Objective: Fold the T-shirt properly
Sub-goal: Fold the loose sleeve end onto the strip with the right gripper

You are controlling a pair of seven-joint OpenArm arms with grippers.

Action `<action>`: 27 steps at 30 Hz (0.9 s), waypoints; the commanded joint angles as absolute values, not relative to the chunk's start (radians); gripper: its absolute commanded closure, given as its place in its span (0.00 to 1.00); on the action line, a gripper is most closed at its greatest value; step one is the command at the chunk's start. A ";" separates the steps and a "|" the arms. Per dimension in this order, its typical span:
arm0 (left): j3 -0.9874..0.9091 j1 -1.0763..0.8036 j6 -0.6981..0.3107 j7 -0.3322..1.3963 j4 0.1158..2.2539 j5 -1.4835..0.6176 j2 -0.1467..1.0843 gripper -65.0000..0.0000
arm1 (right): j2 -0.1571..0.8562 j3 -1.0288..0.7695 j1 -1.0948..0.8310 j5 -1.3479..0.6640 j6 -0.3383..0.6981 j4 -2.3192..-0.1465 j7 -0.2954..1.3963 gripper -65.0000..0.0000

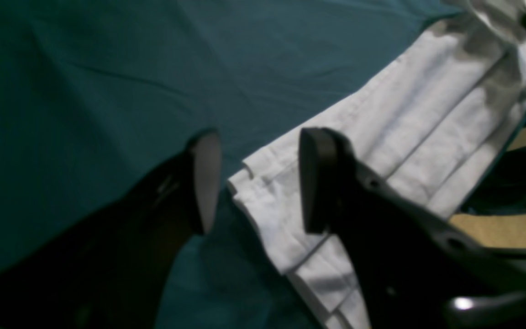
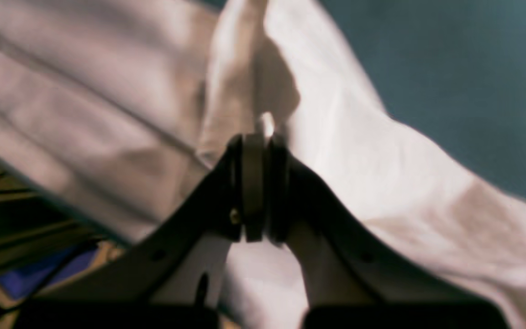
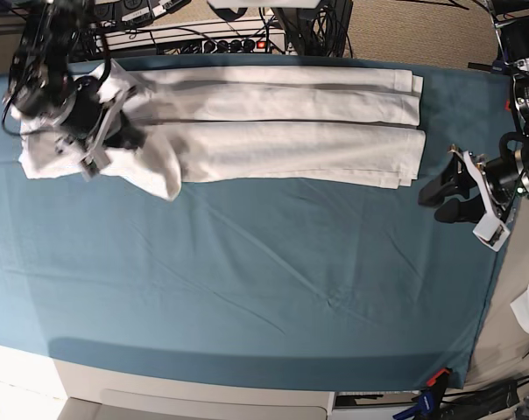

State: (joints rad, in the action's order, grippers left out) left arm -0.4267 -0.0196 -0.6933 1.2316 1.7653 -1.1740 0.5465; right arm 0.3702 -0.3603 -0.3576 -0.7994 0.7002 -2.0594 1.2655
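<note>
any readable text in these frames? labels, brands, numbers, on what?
None readable in any view.
T-shirt: plain white, no print or tag showing.
Teal table cover: no markings.
Left claw: a faint pale mark on one finger, too blurred to read.
Gear behind the table: any labels too small to read.

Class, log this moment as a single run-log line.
white cotton T-shirt: long folded strip on teal cloth table cover | right gripper: shut on shirt end | left gripper: open, empty

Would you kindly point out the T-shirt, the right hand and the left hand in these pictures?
T-shirt (image 3: pixel 291 144): base view, middle of the folded body.
right hand (image 2: pixel 259 137): right wrist view, tips pinching a fold.
left hand (image 1: pixel 258 180): left wrist view, gap between the open fingers.
</note>
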 commanded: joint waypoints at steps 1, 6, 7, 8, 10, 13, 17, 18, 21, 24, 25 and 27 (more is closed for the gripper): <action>-0.434 -0.003 -0.698 1.210 1.778 -1.196 0.565 0.59 | 0.376 -0.368 -0.379 -0.810 0.698 -2.096 1.246 1.00; -0.434 -0.003 -0.698 1.210 1.778 -1.196 0.565 0.59 | 0.340 -0.368 -0.457 -0.803 0.698 -2.139 1.226 1.00; -0.434 -0.003 -0.698 1.210 1.778 -1.196 0.565 0.59 | 0.331 -0.368 -0.467 -0.804 0.698 -2.139 1.226 1.00; -0.434 -0.003 -0.698 1.210 1.778 -1.195 0.565 0.59 | 0.321 -0.368 -0.475 -0.804 0.698 -2.139 1.226 1.00; -0.434 -0.003 -0.698 1.210 1.778 -1.194 0.565 0.59 | 0.305 -0.368 -0.493 -0.804 0.698 -2.139 1.227 1.00; -0.434 -0.003 -0.698 1.210 1.778 -1.185 0.565 0.59 | 0.290 -0.368 -0.519 -0.804 0.698 -2.139 1.227 1.00; -0.434 -0.004 -0.698 1.210 1.778 -1.185 0.565 0.59 | 0.291 -0.368 -0.538 -0.804 0.698 -2.139 1.227 1.00; -0.434 -0.004 -0.698 1.210 1.778 -1.185 0.564 0.59 | 0.291 -0.368 -0.538 -0.803 0.698 -2.139 1.227 1.00; -0.434 -0.019 -0.698 1.198 1.778 -1.184 0.561 0.58 | 0.290 -0.368 -0.538 -0.803 0.698 -2.139 1.222 0.84; -0.434 -0.051 -0.698 1.187 1.778 -1.168 0.550 0.58 | 0.290 -0.369 -0.538 -0.803 0.698 -2.139 1.195 0.56; -0.434 -0.061 -0.698 1.188 1.778 -1.163 0.542 0.58 | 0.290 -0.370 -0.536 -0.804 0.698 -2.140 1.177 0.56; -0.434 -0.086 -0.698 1.188 1.778 -1.159 0.528 0.58 | 0.278 -0.392 -0.529 -0.803 0.698 -2.150 1.118 0.56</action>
State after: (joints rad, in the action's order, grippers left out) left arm -0.4267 -0.0978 -0.6933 1.2098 1.7649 -1.1378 0.5102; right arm 0.2687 -0.3817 -0.5327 -0.7868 0.6975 -2.1281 1.1431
